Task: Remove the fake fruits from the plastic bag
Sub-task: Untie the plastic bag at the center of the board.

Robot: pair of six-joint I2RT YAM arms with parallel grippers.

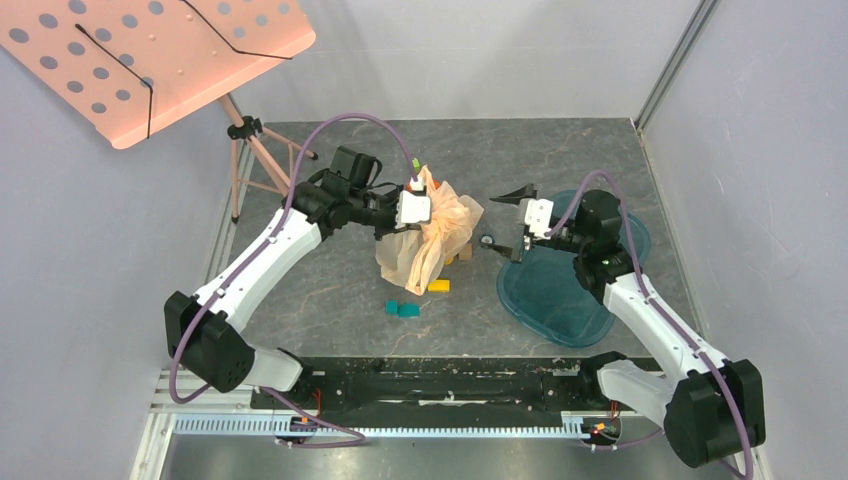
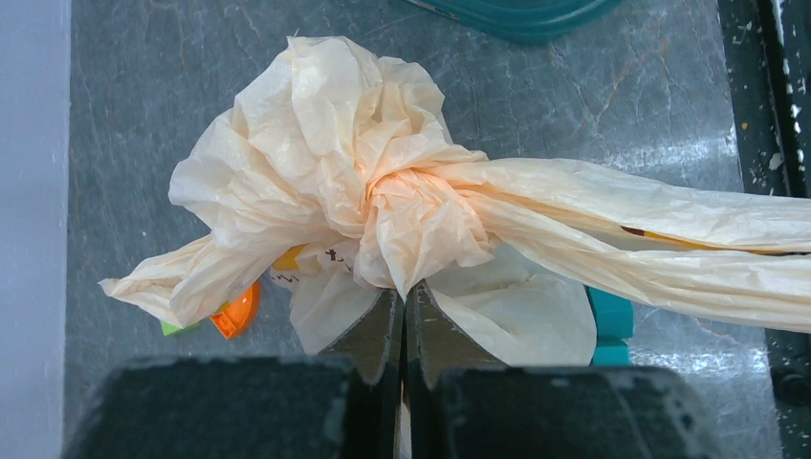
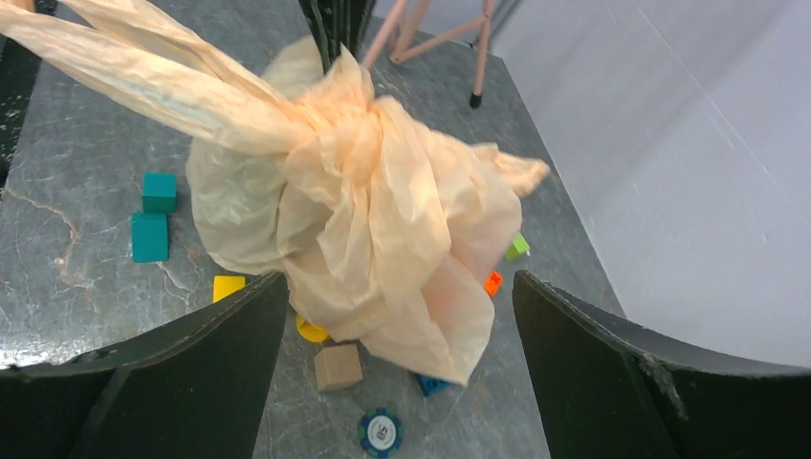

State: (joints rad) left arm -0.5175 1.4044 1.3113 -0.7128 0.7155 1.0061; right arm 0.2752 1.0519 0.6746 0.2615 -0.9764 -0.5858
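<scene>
Black fingers (image 2: 375, 335) on the left tool (image 2: 405, 295): what state? (A)

Pressed flat together, pinching a fold of the plastic bag (image 2: 363, 182) just below its knotted bunch. The bag hangs from that pinch. (B)

Bag position? (A)

Over the middle of the grey desk (image 1: 330, 270), crumpled into a ball. Two twisted strips run off one side of it. I cannot tell whether its lower end touches the desk. The fake fruits cannot be made out through the crinkled film. (B)

Right tool (image 3: 397, 282)? (A)

Jaws spread wide, holding nothing. In its wrist view one finger stands on each side of the bag's lower part. From above it sits just beside the bag, apart from it, over the edge of the teal tray (image 1: 570, 300). (B)

Loose items round the bag? (A)

Two teal blocks (image 3: 150, 236) lie side by side, with a yellow block (image 3: 228, 287) near them. A tan cube (image 3: 338, 366) and a blue-and-white chip (image 3: 381, 430) lie below the bag's hanging end. A small orange piece (image 2: 236, 314) and a green piece (image 2: 172, 328) peek out past the bag's edge. (B)

Farther out? (A)

A pink perforated stand (image 1: 150, 60) on a tripod, at the far left corner. (B)
</scene>
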